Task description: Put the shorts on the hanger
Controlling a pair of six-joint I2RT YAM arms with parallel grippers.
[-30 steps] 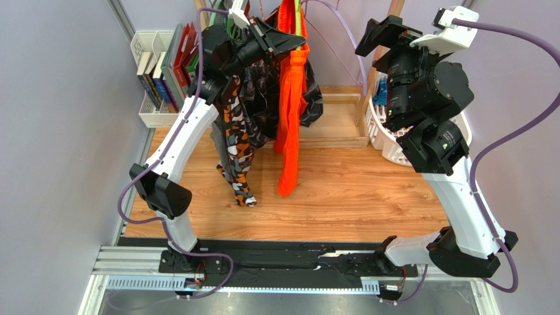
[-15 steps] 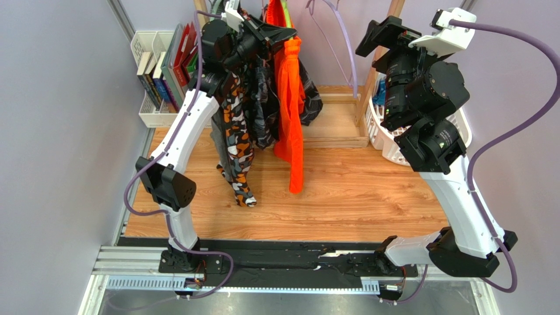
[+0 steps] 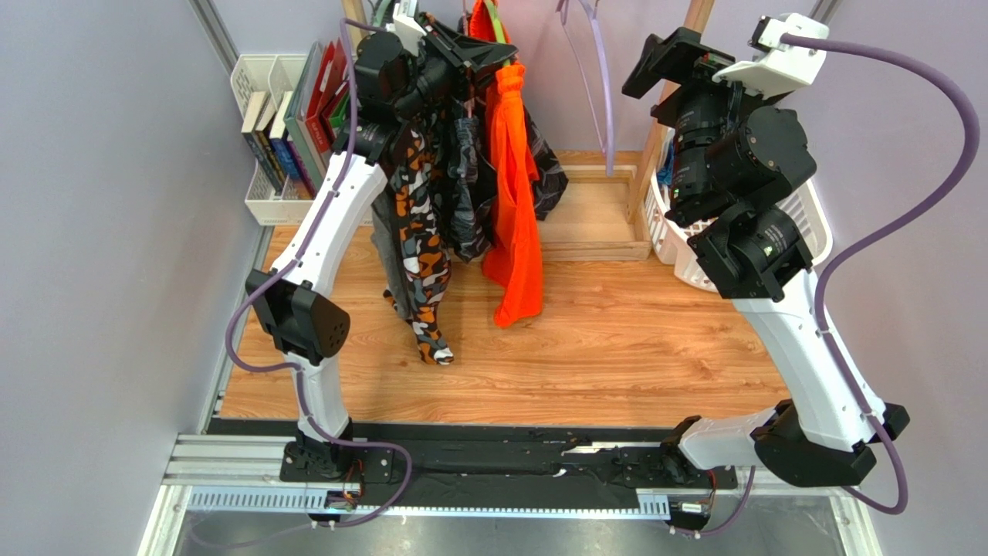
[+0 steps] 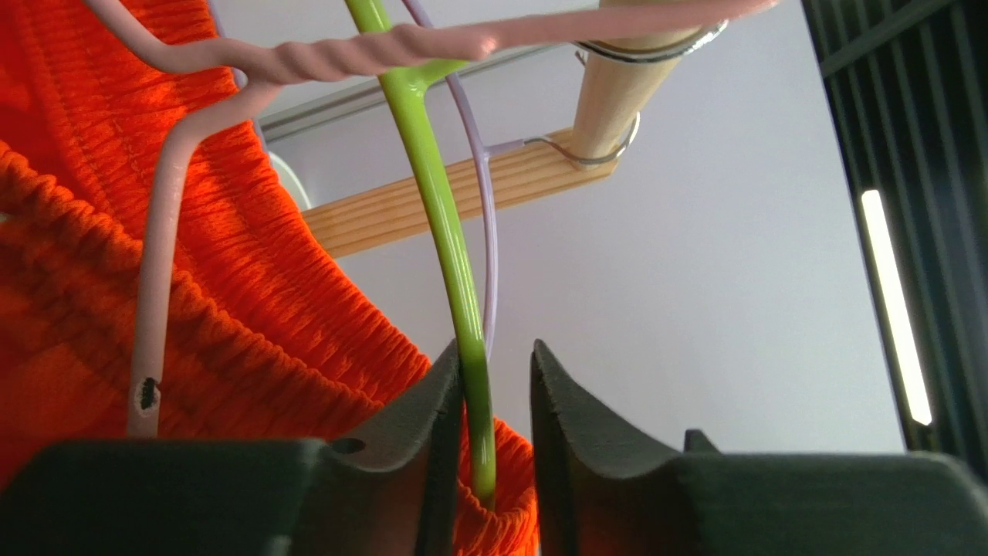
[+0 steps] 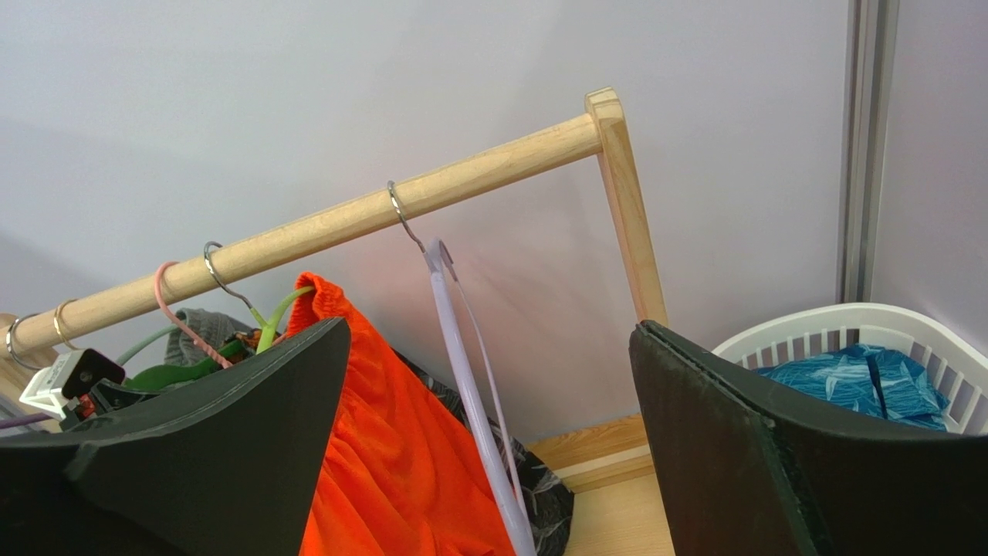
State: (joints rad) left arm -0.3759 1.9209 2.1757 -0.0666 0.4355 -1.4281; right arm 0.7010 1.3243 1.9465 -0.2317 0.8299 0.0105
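The orange shorts (image 3: 516,197) hang draped over the lime-green hanger (image 3: 493,17) at the wooden rail, their hem above the floor. In the left wrist view the hanger (image 4: 441,197) runs down between the fingers of my left gripper (image 4: 496,353) into the shorts' waistband (image 4: 232,301). It rests against the left finger, with a gap to the right finger, so the jaws stand slightly apart. My left gripper (image 3: 487,52) is high at the rail. My right gripper (image 5: 489,328) is wide open and empty, right of the shorts (image 5: 394,440); it also shows in the top view (image 3: 667,64).
A pink hanger (image 4: 290,58) and a lavender hanger (image 5: 464,359) hang on the wooden rail (image 5: 406,203). A camo garment (image 3: 418,255) and black patterned shorts (image 3: 470,197) hang left of the orange shorts. A white basket (image 3: 812,220) stands right, a bin of books (image 3: 290,116) left.
My left gripper has moved down and back toward the rail with the green hanger. The shorts swung with it. The right arm shifted slightly left.
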